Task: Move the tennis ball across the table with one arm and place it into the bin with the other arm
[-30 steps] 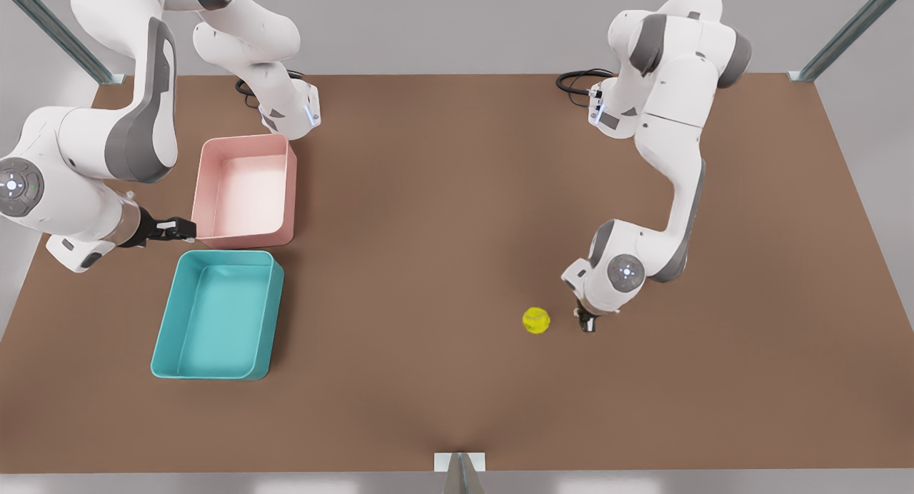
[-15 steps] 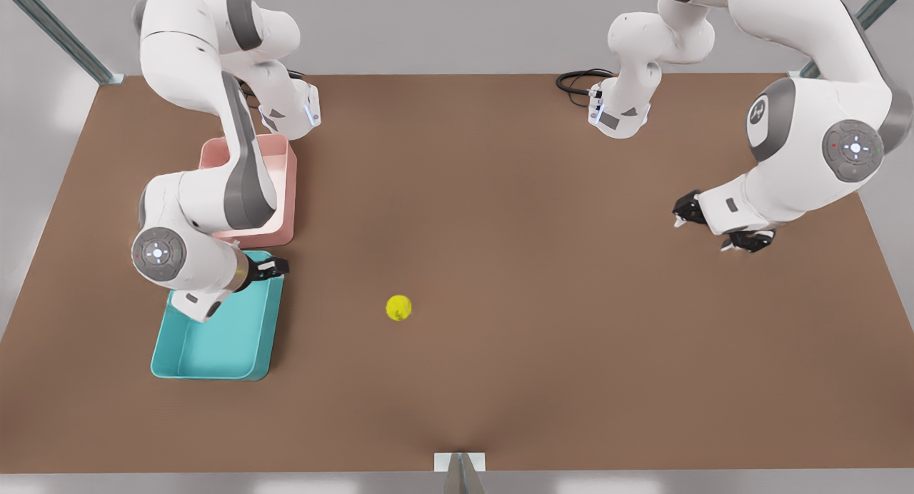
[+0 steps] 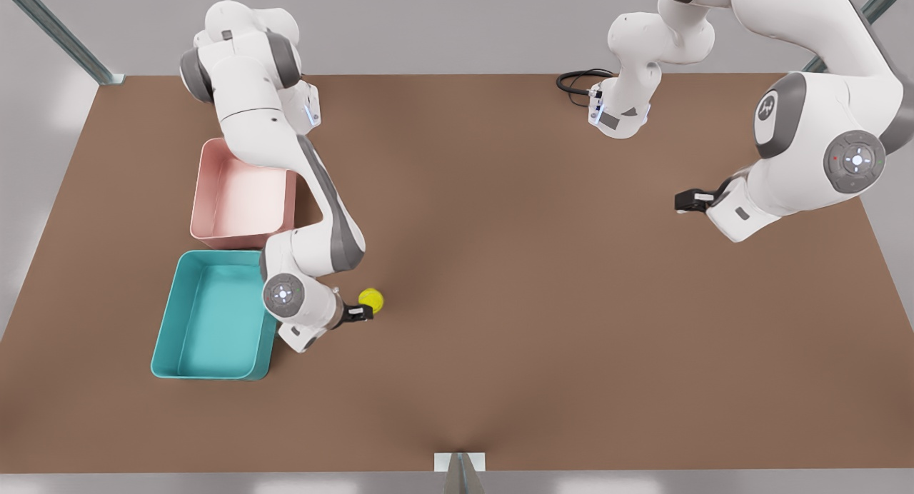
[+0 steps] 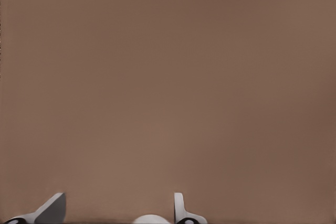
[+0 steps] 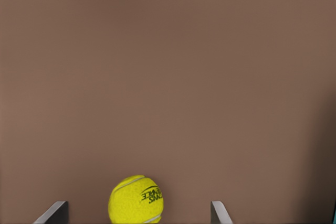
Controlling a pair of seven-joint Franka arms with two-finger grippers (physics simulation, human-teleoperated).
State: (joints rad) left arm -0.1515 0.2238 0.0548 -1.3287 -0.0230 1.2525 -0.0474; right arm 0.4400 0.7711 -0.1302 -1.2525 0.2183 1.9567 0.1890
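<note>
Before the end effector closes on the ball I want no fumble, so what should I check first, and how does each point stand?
1. Tennis ball sits between the right end effector fingers: ok.
2. Right end effector open, fingertips spread wide on both sides of the ball: ok.
3. Ball centred in the gap: not ok, it sits nearer one finger.
4. Teal bin close behind that arm, nothing inside: ok.
5. Left end effector waits open, far off at the front view's right: ok.
6. Ball at rest on the table: cannot tell.
</note>
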